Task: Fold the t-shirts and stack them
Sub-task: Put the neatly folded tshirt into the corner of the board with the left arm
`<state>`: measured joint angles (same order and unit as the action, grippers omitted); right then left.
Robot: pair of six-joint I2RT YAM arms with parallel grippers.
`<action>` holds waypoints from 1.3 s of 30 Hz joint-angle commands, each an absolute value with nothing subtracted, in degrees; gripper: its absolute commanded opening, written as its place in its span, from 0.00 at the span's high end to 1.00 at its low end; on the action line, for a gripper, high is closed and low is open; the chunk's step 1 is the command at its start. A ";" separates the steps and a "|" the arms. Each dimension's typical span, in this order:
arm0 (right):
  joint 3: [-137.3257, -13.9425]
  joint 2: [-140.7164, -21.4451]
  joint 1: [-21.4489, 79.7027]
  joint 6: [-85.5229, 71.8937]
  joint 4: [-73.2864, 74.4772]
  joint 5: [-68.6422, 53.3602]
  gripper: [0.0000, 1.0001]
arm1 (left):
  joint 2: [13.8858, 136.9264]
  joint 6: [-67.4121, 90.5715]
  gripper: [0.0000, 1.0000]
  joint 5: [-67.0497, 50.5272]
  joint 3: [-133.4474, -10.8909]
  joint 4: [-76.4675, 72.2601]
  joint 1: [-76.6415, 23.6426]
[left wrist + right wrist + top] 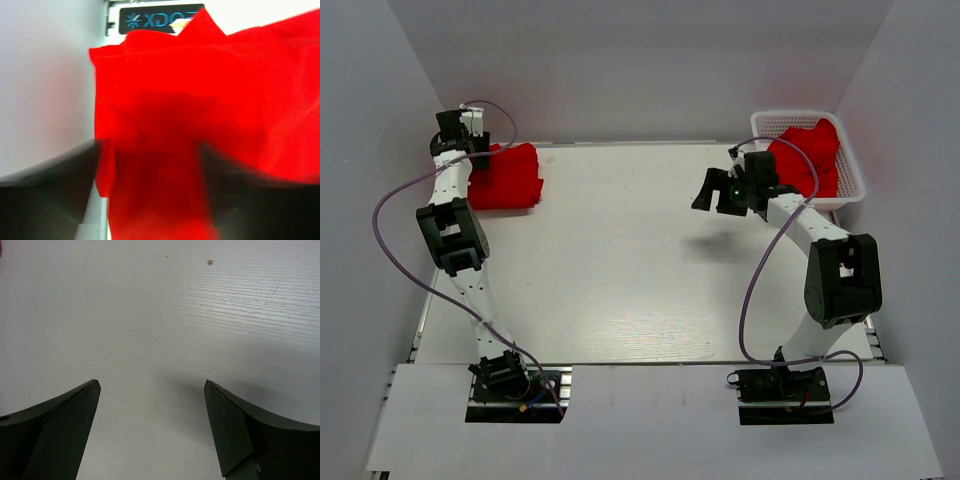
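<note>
A stack of folded red t-shirts (507, 176) lies at the table's far left. My left gripper (481, 150) is at its left edge. In the left wrist view the red fabric (200, 90) fills the frame, and my left gripper (152, 200) stands with its blurred fingers wide apart and red cloth between them. More crumpled red t-shirts (807, 152) fill the white mesh basket (853, 187) at the far right. My right gripper (716, 199) hovers left of the basket, open and empty. In the right wrist view it (152, 390) has only bare white table under it.
Grey walls close in the table on the left, back and right. A dark label with blue letters (160, 19) shows beyond the stack at the table's edge. Purple cables loop along both arms.
</note>
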<state>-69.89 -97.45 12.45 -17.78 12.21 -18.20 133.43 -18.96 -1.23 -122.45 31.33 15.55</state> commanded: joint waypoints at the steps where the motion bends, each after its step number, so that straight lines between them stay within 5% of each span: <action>1: -73.21 -98.52 12.57 -18.81 12.39 -19.60 0.10 | 131.57 -15.83 0.00 2.71 -124.98 28.74 15.91; 11: -74.27 -97.56 12.75 -18.20 13.45 -19.07 0.10 | 127.80 -10.37 0.00 7.73 -126.56 28.92 16.44; 17: -69.71 -92.03 13.01 -17.75 13.80 -18.20 0.10 | 120.35 -2.94 0.00 -2.96 -122.80 34.53 14.59; 20: -66.98 -88.09 12.92 -17.93 14.94 -14.17 0.10 | 115.16 4.10 0.00 -11.07 -114.55 35.07 11.89; 30: -49.35 -71.58 13.71 -18.28 19.34 -2.55 0.10 | 80.73 19.23 0.00 0.85 -64.21 21.97 -11.32; 39: -39.03 -59.08 13.62 -18.37 13.45 -5.89 0.10 | 64.35 23.99 0.00 11.59 -53.09 34.27 -20.04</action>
<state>-40.03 -63.13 13.26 -18.65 17.82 -5.37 71.18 21.47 6.17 -53.60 31.66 -19.70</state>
